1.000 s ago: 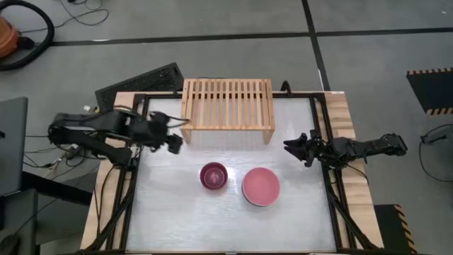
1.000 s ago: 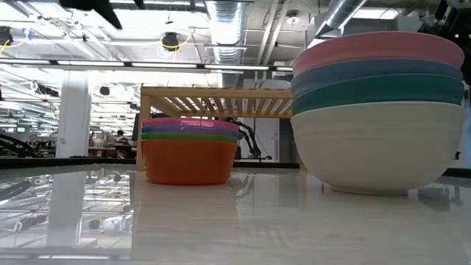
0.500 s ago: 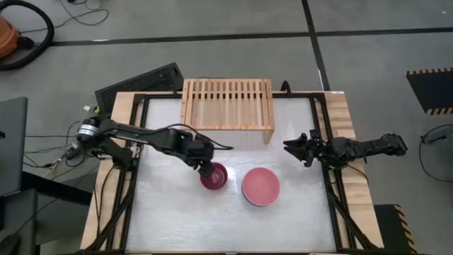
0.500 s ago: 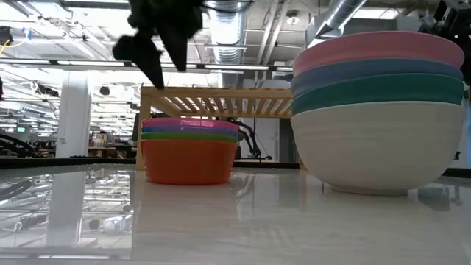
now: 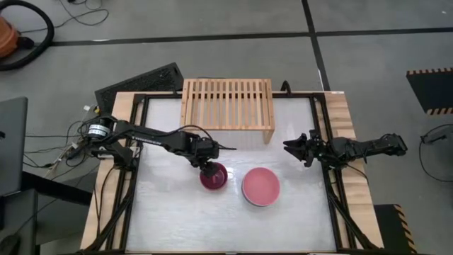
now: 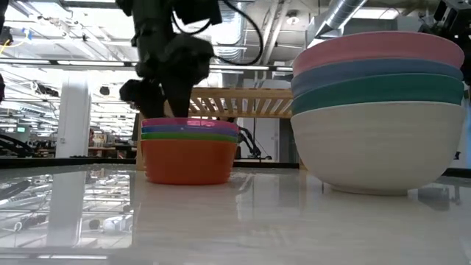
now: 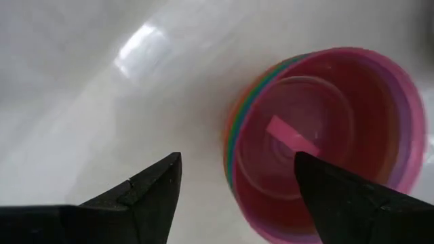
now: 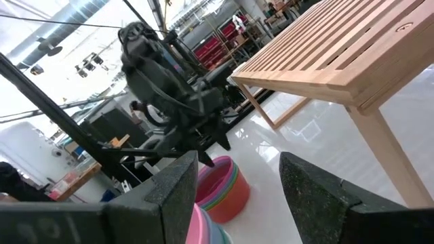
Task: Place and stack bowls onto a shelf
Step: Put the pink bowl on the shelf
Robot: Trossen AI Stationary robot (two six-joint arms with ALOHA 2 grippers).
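Note:
A stack of small bowls (image 5: 214,177), maroon on top and orange-red at the bottom (image 6: 190,158), stands on the table near its middle. To its right stands a stack of larger bowls (image 5: 260,186), pink on top and cream-white below (image 6: 379,110). The light-wood shelf (image 5: 228,104) stands at the far edge with its slatted top bare. My left gripper (image 7: 234,183) is open and low over the small stack's left rim (image 7: 237,135): one finger is above the inside, the other outside. My right gripper (image 8: 237,196) is open and waits at the table's right edge (image 5: 294,147).
A black textured panel lies off the table's far left corner, beside the shelf. The white tabletop (image 5: 170,212) is bare in front of and left of the bowls. A black frame rail (image 5: 333,191) runs along each side of the table.
My left gripper swung from beside the shelf's left leg toward the table's middle and near edge, then came down over the small bowl stack's left rim. Its fingers stayed apart. Neither bowl stack moved.

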